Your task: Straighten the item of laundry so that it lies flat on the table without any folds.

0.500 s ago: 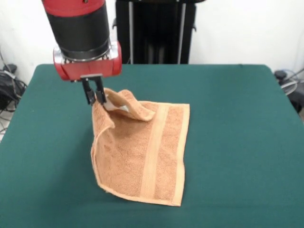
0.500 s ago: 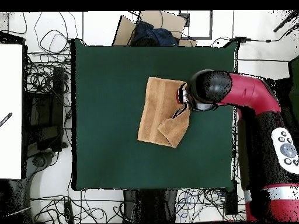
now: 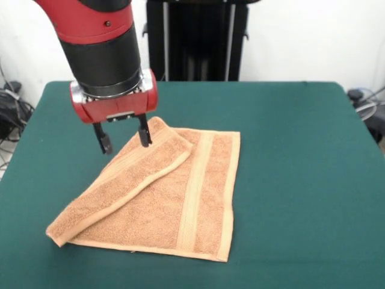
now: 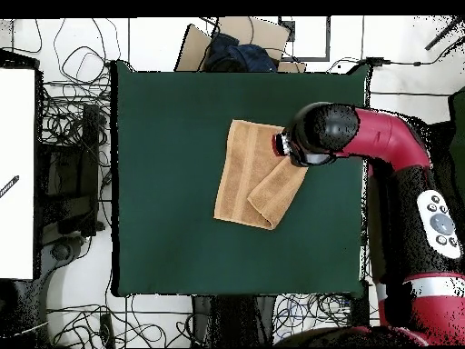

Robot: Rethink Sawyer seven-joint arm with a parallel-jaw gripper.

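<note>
The peach-orange towel [image 3: 174, 198] lies on the dark green table [image 3: 301, 180]. Its left part is folded over in a long diagonal flap that runs from the far side down to the front left. In the overhead view the towel [image 4: 250, 173] shows the fold along its right and lower side. My gripper [image 3: 123, 137] is open and empty, its fingers well above the towel. The arm's head hides the gripper in the overhead view.
The robot's black pedestal [image 3: 195, 39] stands behind the table's far edge. Cables and boxes [image 4: 68, 127] lie on the floor around the table. A white panel [image 4: 16, 173] is beside the table.
My gripper has opened and let go of the towel's corner. The lifted part has dropped and spread into a long flap toward the front left.
</note>
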